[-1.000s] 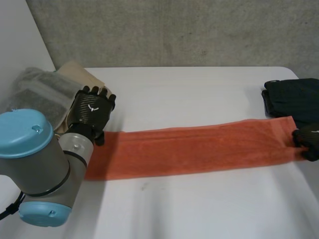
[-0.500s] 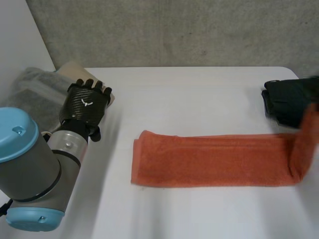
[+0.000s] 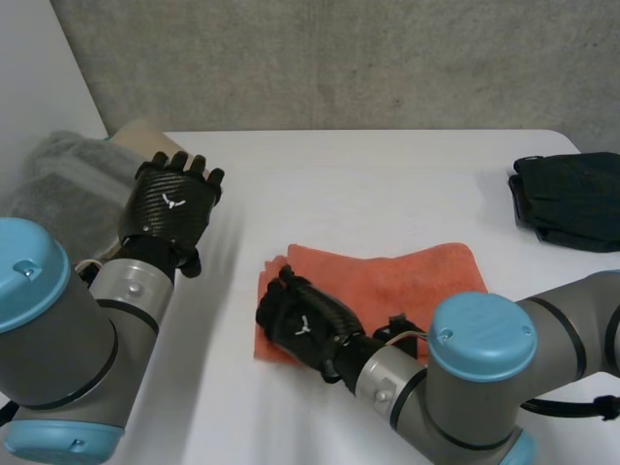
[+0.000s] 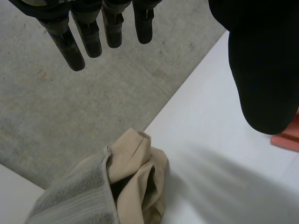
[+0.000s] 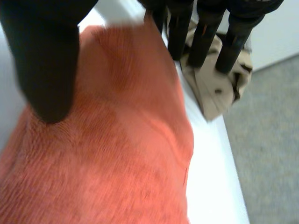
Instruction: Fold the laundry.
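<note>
An orange towel (image 3: pixel 417 276) lies folded in half across the middle of the white table (image 3: pixel 387 184). My right hand (image 3: pixel 300 325) rests over the towel's left end, where the two short edges meet. In the right wrist view its fingers (image 5: pixel 205 32) are straight and apart from the thumb, with the orange towel (image 5: pixel 117 154) under the palm and nothing pinched. My left hand (image 3: pixel 174 203) hangs open above the table's left side, clear of the towel. Its straight fingers (image 4: pixel 88 39) point past the table's edge, and a corner of the orange towel (image 4: pixel 287 140) shows beside its thumb.
A grey towel (image 3: pixel 58 184) and a beige cloth (image 3: pixel 145 136) are piled at the table's far left corner, below my left hand. A dark garment (image 3: pixel 572 199) lies at the right edge. The table's far edge drops to a grey floor (image 4: pixel 70 107).
My right hand carried the towel's right end across onto its left end, halving the strip, and opened. My left hand barely moved.
</note>
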`<state>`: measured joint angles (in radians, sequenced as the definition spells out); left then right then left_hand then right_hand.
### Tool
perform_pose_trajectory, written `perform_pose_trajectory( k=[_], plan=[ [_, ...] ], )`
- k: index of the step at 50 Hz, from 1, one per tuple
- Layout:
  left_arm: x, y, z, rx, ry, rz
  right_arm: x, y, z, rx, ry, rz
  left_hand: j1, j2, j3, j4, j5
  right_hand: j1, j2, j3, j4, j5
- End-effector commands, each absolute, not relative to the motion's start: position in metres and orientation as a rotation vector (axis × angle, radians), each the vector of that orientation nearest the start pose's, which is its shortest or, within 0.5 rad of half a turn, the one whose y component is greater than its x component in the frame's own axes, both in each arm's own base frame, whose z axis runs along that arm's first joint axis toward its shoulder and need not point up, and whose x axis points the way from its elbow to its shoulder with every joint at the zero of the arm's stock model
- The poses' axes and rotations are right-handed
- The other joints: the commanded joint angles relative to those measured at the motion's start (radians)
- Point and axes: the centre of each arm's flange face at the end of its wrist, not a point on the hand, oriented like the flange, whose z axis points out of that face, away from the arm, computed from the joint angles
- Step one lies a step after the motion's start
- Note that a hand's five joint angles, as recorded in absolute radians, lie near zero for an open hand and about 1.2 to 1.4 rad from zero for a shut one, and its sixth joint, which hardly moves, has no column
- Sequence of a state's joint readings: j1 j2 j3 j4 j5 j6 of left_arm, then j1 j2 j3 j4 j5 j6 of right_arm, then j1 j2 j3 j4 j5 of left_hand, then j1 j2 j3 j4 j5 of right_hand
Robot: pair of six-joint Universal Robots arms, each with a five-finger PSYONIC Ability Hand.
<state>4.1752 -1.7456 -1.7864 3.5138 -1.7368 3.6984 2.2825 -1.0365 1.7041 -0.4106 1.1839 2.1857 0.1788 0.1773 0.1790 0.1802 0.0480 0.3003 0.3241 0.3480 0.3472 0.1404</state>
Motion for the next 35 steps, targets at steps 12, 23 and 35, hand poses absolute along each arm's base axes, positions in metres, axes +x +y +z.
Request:
perform_pose_trajectory(
  k=[12,23,35],
  plan=[
    [-0.312,-0.197,0.227,1.115,1.864,-2.238,0.223,-0.225,0.141,-1.434,2.192,-1.67,-0.003,-0.002,-0.004,-0.005,-0.047,-0.126,-0.15,-0.173,-0.173,-0.14],
    [-0.313,-0.191,0.218,1.142,1.883,-2.212,0.184,-0.256,0.128,-1.632,2.369,-1.712,-0.003,-0.002,-0.004,-0.005,-0.047,1.002,0.978,0.954,0.955,0.987],
    [-0.305,-0.186,0.232,1.107,1.86,-2.244,0.291,-0.219,0.189,-1.747,1.764,-2.027,-0.003,-0.002,-0.004,-0.005,-0.047,1.096,1.072,1.048,1.049,1.081]
  ],
)
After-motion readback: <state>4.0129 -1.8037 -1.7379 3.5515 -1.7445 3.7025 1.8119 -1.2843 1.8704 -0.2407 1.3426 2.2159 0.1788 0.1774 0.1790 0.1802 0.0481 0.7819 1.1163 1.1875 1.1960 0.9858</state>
